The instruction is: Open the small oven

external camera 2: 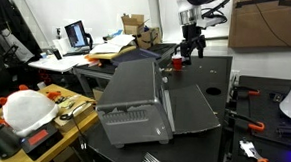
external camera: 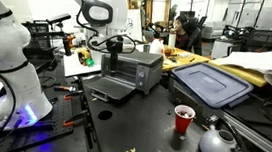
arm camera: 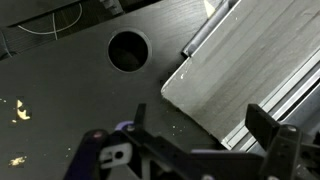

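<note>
Beneath the hand, the small oven's door lies open.

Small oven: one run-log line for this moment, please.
small oven | door down, open | gripper over door, jaws apart, holding nothing | status: oven open

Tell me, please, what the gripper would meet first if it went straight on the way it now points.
Probably the small oven: the gripper points down at its brushed silver-grey panel, near the corner; depth is unclear.
</note>
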### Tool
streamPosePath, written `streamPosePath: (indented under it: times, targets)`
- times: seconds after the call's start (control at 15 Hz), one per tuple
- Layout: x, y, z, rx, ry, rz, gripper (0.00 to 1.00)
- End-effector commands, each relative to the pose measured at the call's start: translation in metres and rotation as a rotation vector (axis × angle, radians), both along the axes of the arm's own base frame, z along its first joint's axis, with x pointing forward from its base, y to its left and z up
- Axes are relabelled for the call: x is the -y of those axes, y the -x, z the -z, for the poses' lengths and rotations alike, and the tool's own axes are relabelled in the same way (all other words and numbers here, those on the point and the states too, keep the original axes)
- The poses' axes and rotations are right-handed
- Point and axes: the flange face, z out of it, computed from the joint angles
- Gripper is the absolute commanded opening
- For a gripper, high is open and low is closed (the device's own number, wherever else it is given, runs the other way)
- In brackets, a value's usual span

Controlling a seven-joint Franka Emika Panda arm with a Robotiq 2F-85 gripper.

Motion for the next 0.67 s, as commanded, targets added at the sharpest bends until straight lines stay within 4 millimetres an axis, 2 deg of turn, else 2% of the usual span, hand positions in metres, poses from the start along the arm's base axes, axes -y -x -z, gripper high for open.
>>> streamPosePath:
  times: [0.0,0.33,0.6]
  targets:
    - [-0.002,-0.005,0.018,-0.012,-0.019,-0.064,1.0]
    - [-0.003,-0.005,0.04,-0.047,-0.003,-0.159,1.0]
    - [0.013,-0.006,0.048,-0.062,0.059,-0.223,1.0]
